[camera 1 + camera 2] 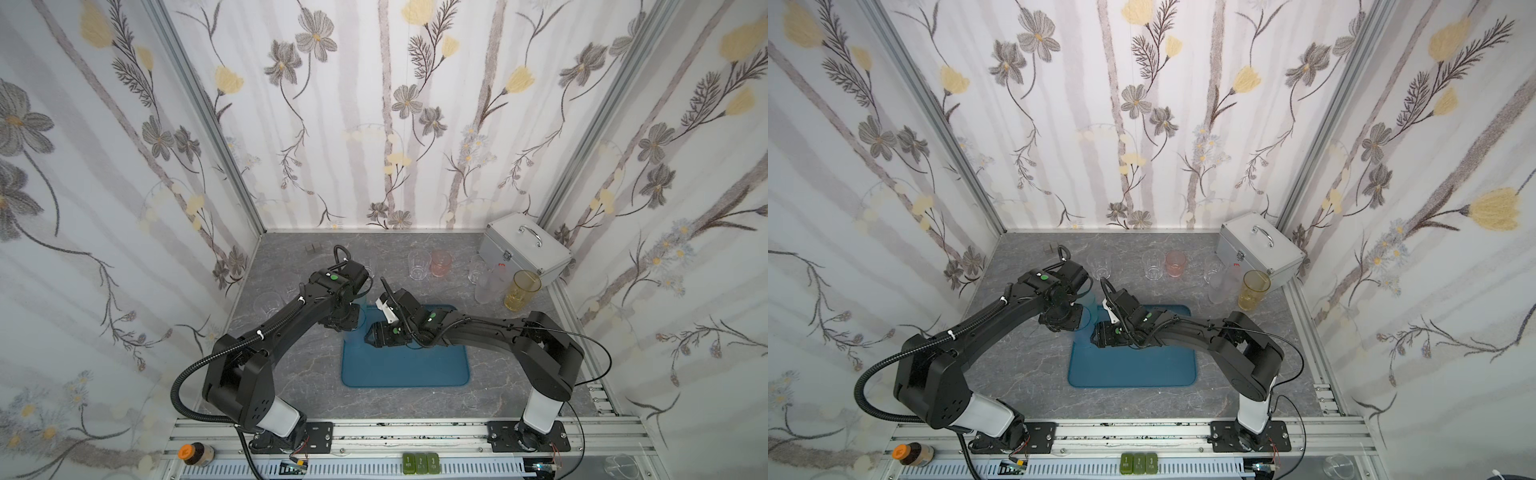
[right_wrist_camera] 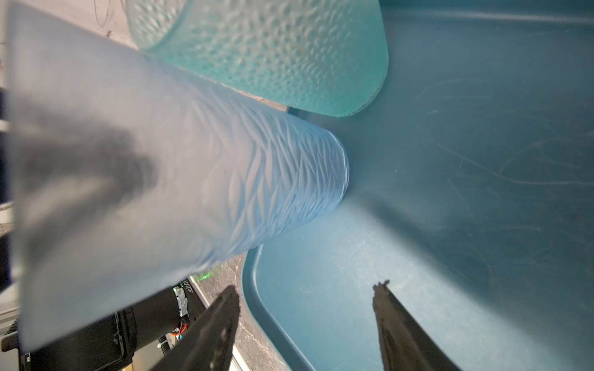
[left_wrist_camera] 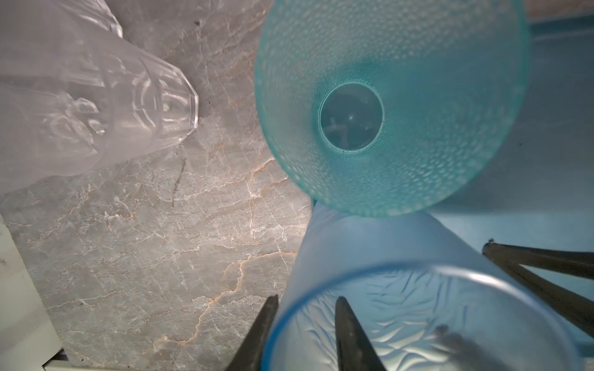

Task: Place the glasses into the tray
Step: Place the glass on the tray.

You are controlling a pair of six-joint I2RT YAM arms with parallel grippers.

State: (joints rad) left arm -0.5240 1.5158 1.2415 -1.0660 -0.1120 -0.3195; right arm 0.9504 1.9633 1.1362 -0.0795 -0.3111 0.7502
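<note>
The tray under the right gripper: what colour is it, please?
The tray is plain teal-blue, clearest in a top view.

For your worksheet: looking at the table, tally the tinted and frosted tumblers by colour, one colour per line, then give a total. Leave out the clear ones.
Blue tumblers: 2
Frosted white tumbler: 1
Pink tumbler: 1
Amber tumbler: 1
Total: 5

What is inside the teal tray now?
A dimpled teal tumbler and a wavy light blue tumbler stand in the far left corner of the tray. In both top views the right arm covers its far strip.
</note>
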